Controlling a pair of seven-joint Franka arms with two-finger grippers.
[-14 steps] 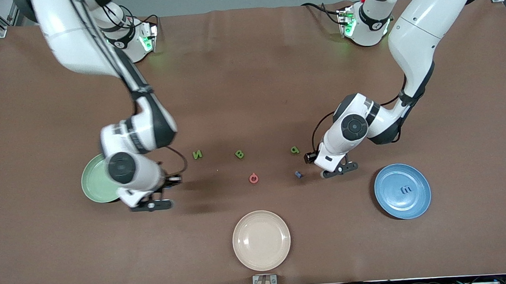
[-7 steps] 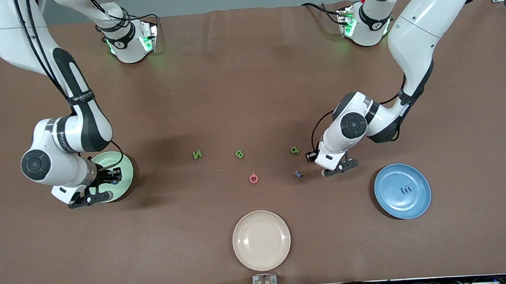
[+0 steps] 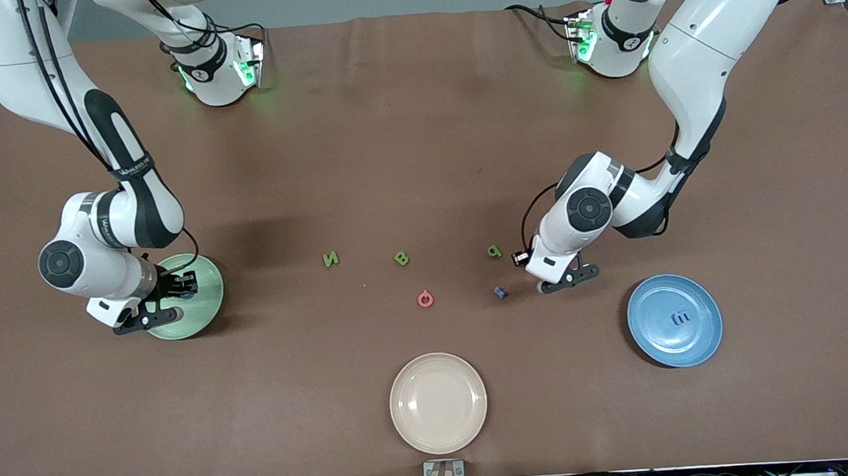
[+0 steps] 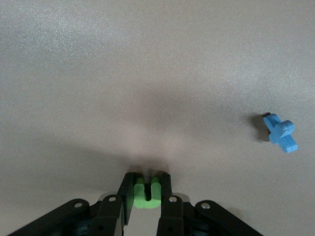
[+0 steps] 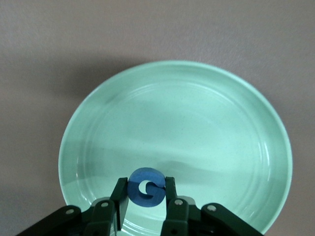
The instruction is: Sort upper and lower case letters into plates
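- Right gripper (image 5: 142, 209) jaws clamped on blue letter reading "G" (image 5: 145, 187), over mint plate (image 5: 197, 123).
- Left gripper (image 4: 145, 206) jaws clamped on green letter (image 4: 146, 191).
- Brown mat (image 3: 419, 157) covers the table.

The right gripper (image 5: 145, 192) — fingers clamped on a blue letter G (image 5: 145, 187) — hangs over the mint green plate (image 5: 236, 142) filling mid-frame.

The right arm's wrist hides part of the round pale mint green plate (image 3: 203, 299) near the worktop edge at the right arm's end. The tiny blue letter piece (image 3: 500, 292) mid-worktop is too small to read. Both arms' upper links are cut off at the top edge.
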